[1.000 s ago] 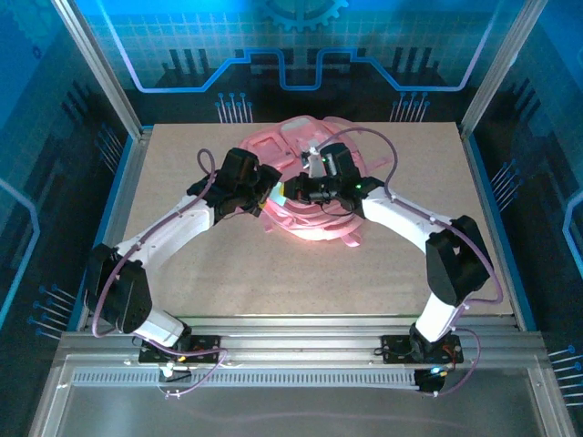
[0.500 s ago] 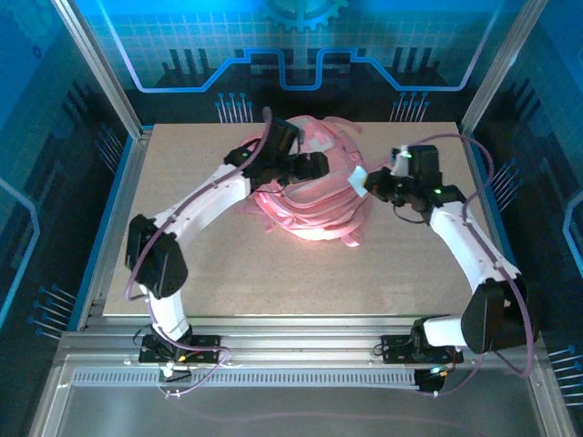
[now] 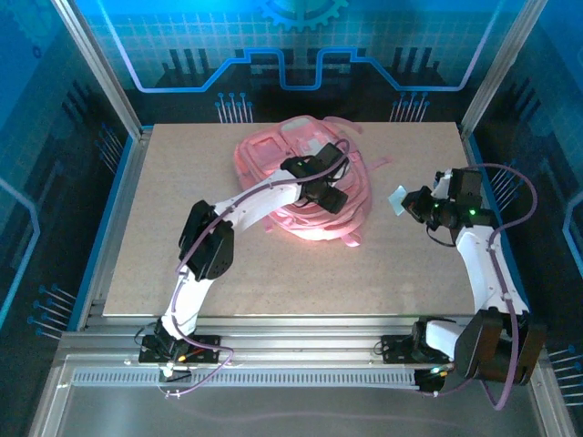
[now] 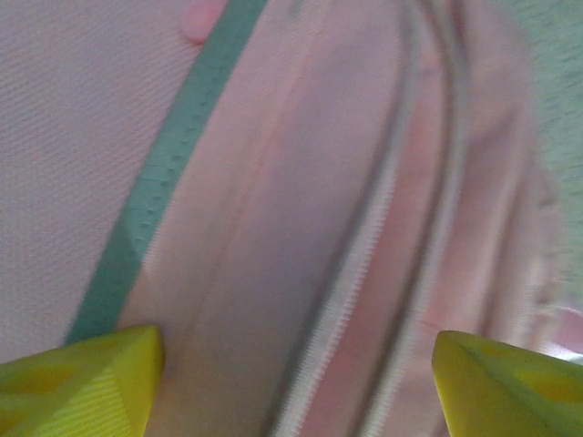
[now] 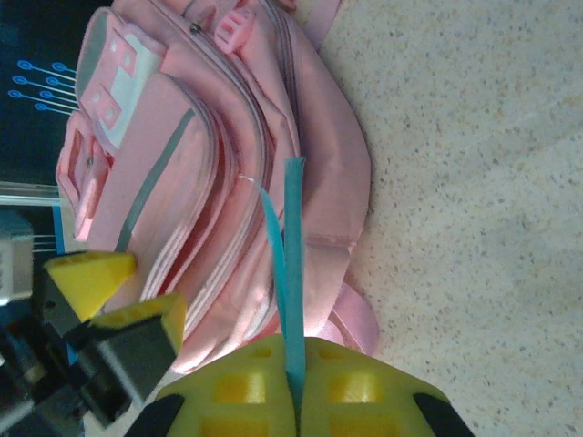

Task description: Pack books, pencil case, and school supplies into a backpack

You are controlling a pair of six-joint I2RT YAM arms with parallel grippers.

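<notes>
Left gripper (image 4: 296, 360) hangs spread wide, close over the backpack (image 3: 264, 155), with zips and pink fabric between its 2 fingers (image 4: 82, 378). Right gripper (image 5: 296, 369), pressed together, pinches the light-blue square piece (image 5: 293, 255) edge-on (backpack lies ahead of it, apart).

- A beige speckled tabletop (image 3: 182, 246) lies flat across the middle of the overhead view; the right wrist view shows its grainy surface (image 5: 474, 182) up close.
- Silver metal rails (image 3: 301, 350) run along its near edge.
- Two slanted metal posts (image 3: 96, 64) rise at the back corners.
- A glowing blue back wall (image 3: 182, 36) carries a grid, circuit lines and a gear emblem (image 3: 301, 11).
</notes>
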